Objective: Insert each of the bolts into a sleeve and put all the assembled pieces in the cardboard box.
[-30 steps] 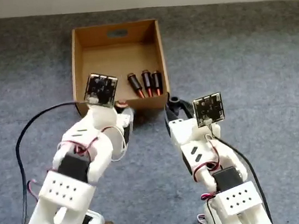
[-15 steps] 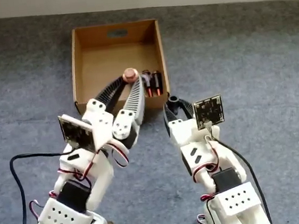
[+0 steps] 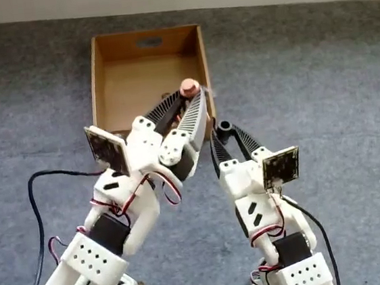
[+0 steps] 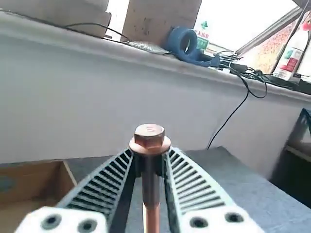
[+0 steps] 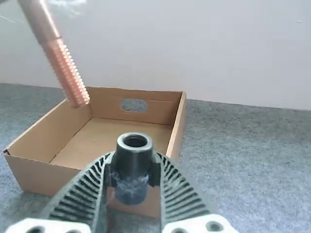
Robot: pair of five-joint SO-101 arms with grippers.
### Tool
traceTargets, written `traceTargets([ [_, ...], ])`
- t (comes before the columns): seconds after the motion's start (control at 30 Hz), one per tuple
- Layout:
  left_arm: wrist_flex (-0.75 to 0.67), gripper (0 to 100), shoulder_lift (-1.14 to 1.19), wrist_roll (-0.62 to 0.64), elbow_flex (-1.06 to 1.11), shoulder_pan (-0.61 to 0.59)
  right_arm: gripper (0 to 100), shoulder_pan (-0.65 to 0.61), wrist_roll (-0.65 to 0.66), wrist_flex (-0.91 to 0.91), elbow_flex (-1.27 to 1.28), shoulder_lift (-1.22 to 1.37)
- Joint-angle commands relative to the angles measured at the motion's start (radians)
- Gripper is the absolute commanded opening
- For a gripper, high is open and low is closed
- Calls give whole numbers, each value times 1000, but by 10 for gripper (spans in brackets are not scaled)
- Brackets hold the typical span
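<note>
Over near-right corner of cardboard box (image 3: 98, 77), I am seeing left gripper (image 3: 192, 94) clamping copper bolt (image 3: 189, 87) just under hex head, shank running back between fingers. Just near of box's near wall, right gripper (image 3: 224, 132) is pinching black sleeve (image 3: 223, 124) upright, bore facing up. Bolt's threaded tip is hanging tilted, above and left of sleeve, apart from it. Grey carpet (image 3: 318, 68) is lying underneath.
</note>
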Motion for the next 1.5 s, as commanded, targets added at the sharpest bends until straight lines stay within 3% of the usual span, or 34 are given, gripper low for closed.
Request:
traceTargets([
  [0.0,2,8,44,20,-96,13,5,-2,14,-19,-7,-21],
  [0.23,55,8,134,15,-147,102,5,-2,14,-19,-5,-21],
  [0.87,77,8,305,12,-265,97,5,-2,14,-19,16,-21],
  [1.07,118,8,306,-133,-265,88,5,-1,14,-19,16,-21],
  [1.47,118,8,305,-138,-173,97,5,-1,14,-21,16,-21],
])
